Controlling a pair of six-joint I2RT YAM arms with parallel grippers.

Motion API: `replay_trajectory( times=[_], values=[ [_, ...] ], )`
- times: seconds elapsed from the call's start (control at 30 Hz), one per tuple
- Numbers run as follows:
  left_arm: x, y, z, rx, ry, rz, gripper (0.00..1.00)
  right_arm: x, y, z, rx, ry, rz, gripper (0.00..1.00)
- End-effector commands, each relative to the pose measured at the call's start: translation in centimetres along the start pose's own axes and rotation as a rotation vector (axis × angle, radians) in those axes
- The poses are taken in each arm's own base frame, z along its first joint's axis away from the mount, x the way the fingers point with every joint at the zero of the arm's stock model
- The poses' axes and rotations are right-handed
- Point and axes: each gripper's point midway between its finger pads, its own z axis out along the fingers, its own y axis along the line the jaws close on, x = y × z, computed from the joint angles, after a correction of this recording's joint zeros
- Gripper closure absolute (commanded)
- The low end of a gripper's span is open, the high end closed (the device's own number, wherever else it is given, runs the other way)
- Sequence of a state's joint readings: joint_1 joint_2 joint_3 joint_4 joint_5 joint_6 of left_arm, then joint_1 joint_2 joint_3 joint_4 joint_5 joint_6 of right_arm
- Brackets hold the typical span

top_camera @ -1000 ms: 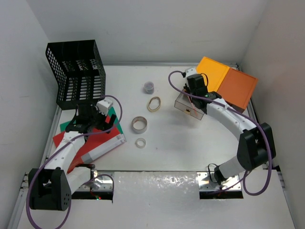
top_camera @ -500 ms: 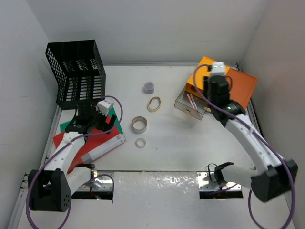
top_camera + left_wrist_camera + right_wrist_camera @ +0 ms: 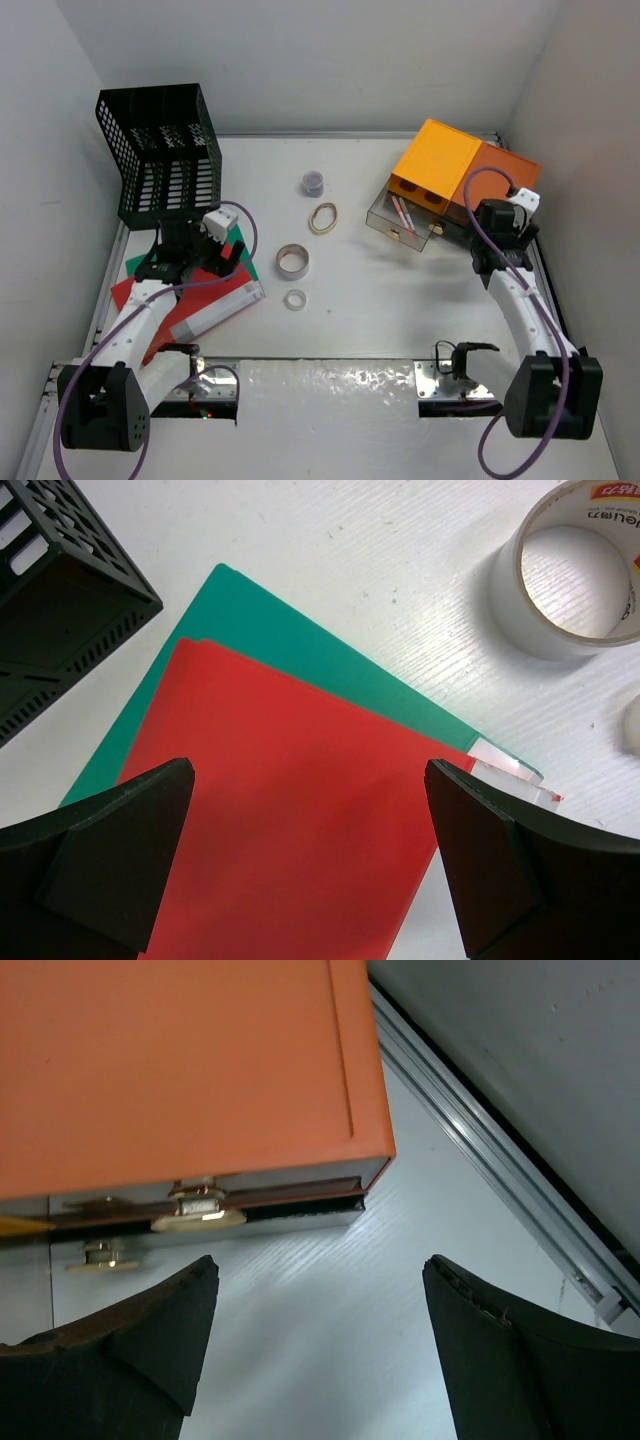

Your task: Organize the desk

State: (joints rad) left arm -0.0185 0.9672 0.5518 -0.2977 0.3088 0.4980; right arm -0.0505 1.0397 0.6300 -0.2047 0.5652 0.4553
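Note:
The white desk holds a red folder on a green folder at the left. My left gripper hovers open and empty over the red folder; its midpoint shows in the left wrist view. My right gripper is open and empty, well above bare desk in front of the dark orange drawer box. That box and its brass drawer handle sit just beyond the open gripper.
A black mesh rack stands back left. A light orange box has its clear drawer pulled out. A tape roll, small ring, rubber band and purple cap lie mid-desk. A metal rail runs along the right.
My right arm swung from above the clear drawer to the right and nearer, down in front of the dark orange box. The left arm has barely moved.

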Motion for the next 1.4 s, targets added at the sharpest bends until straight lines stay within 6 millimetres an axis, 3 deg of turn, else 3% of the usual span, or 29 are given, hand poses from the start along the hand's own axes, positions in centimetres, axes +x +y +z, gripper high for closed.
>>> replay_trajectory(
  times=[0.0,0.13,0.27,0.53,0.73,0.77,0.9,1.0,1.2,1.37],
  values=[
    [-1.6,0.4,-0.5,-0.002,-0.051,0.024,0.00,-2.8,1.1,1.2,-0.024,-0.064,0.102,0.20],
    [-1.6,0.5,-0.4,-0.004,-0.050,0.022,0.00,-2.1,3.9,3.2,-0.140,-0.007,0.059,0.29],
    [-1.3,0.4,-0.2,0.000,-0.039,0.018,0.01,-2.1,5.8,2.9,-0.240,0.013,0.062,0.32],
    [-1.1,0.5,0.1,0.002,-0.024,0.012,0.01,-3.1,5.6,3.5,-0.211,-0.004,0.021,0.30],
    [-1.2,0.6,0.0,-0.004,-0.026,0.012,0.00,-2.1,4.9,5.0,-0.132,0.027,0.022,0.50],
    [-1.2,0.6,0.0,-0.004,-0.026,0.012,0.00,-1.9,4.5,5.0,-0.113,0.024,0.034,0.63],
    [-1.7,0.5,0.0,0.010,-0.040,0.016,0.00,-1.7,3.7,4.2,-0.098,-0.003,0.064,0.95],
    [-3.0,-0.1,0.1,0.054,-0.061,0.040,0.00,-1.2,3.3,3.0,-0.108,-0.007,0.079,1.00],
    [-8.1,-2.0,0.7,0.177,-0.101,0.115,0.01,2.0,3.3,0.4,-0.147,0.004,0.079,1.00],
    [-8.6,-3.9,3.8,0.204,0.002,0.144,0.00,3.9,3.7,-1.2,-0.167,0.022,0.028,1.00]
  ],
)
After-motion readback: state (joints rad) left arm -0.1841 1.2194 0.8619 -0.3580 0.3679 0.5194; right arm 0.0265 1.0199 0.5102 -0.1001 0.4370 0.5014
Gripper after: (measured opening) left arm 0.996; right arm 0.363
